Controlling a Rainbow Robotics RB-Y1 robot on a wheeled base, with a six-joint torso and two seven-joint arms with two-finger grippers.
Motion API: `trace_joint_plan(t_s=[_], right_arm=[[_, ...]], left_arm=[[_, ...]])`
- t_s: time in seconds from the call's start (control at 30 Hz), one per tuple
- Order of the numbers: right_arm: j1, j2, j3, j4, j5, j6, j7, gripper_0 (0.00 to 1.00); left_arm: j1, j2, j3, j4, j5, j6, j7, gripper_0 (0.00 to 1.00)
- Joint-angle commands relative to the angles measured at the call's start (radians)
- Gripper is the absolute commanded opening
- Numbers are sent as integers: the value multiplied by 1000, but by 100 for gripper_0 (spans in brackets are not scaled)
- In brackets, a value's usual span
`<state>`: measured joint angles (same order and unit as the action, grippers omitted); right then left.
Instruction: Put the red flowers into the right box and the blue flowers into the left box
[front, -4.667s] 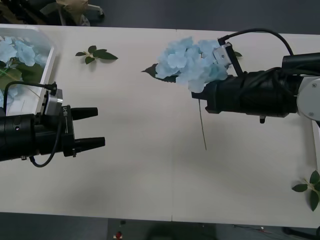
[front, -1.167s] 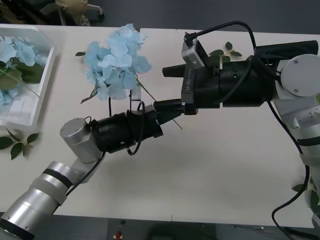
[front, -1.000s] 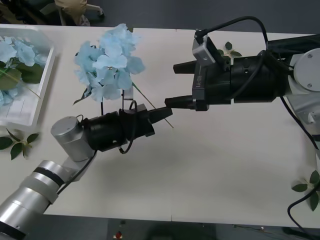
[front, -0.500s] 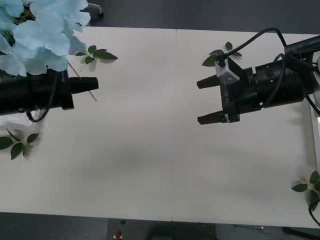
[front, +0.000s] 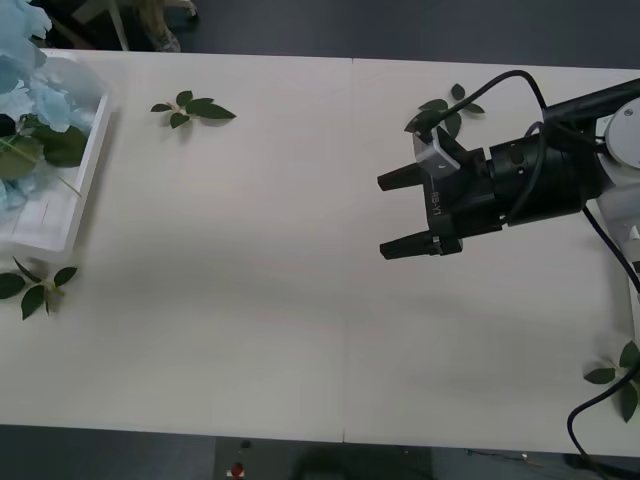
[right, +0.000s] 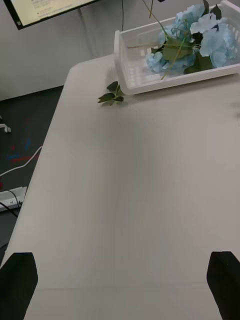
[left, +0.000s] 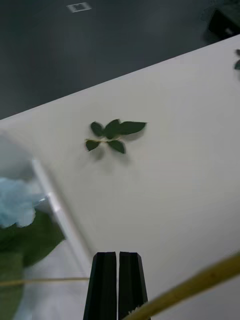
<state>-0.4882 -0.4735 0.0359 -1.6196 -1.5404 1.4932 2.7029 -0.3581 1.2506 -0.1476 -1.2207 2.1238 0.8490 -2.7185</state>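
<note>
The left box (front: 88, 170) is a white tray at the table's left end, with blue flowers (front: 45, 105) lying in it. Another pale-blue head (front: 18, 45) hangs above its far corner. In the left wrist view my left gripper (left: 117, 285) is shut on a thin yellow-green stem (left: 200, 282) of a blue flower, right beside the box's rim (left: 52, 205). My right gripper (front: 400, 213) stands open with nothing in it over the table's right half, and its wrist view looks towards the box (right: 145, 75). The red flowers and the right box are out of view.
Loose green leaf sprigs lie on the table: one at the far middle-left (front: 192, 108), one behind my right gripper (front: 440, 108), one in front of the left box (front: 35, 285) and one at the near right corner (front: 622, 378). The table's near edge runs along the bottom.
My left arm has carried the blue flower leftwards, from the table's middle to the left box. The right gripper let go of it, stayed open and drew back to the right.
</note>
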Motion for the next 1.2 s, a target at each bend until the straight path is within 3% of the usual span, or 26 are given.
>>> trace_joint_plan(t_s=[0.03, 0.27, 0.6, 1.03, 1.2], right_arm=[[14, 42, -16, -16, 11, 22, 2, 100], [16, 30, -16, -16, 11, 38, 2, 100], [33, -11, -16, -16, -23, 33, 2, 100], [65, -27, -14, -16, -30, -42, 2, 100], [71, -33, -7, -16, -32, -60, 2, 100]], left_arm=[[-16, 41, 2, 93, -65, -54, 13, 0], [-16, 32, 0, 237, -203, -177, 13, 0], [-18, -31, 0, 342, -340, -300, 13, 0], [-13, -94, -6, 412, -369, -329, 13, 1], [-13, -94, -38, 437, -335, -349, 13, 23]])
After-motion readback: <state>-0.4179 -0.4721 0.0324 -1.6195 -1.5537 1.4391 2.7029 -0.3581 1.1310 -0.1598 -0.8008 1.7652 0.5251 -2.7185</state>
